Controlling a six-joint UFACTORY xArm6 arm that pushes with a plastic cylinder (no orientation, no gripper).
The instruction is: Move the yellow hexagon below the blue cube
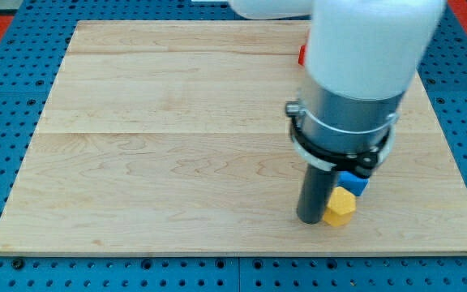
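Note:
The yellow hexagon (340, 207) lies near the board's bottom edge at the view's right. The blue cube (353, 182) sits just above it, mostly hidden behind the arm's body. My tip (311, 218) rests on the board right against the hexagon's left side. The arm's large grey and white body (355, 81) fills the upper right of the view.
The wooden board (152, 138) lies on a blue pegboard. A sliver of a red block (302, 54) shows at the arm's left edge near the top. The other blocks of the right-hand column are hidden behind the arm.

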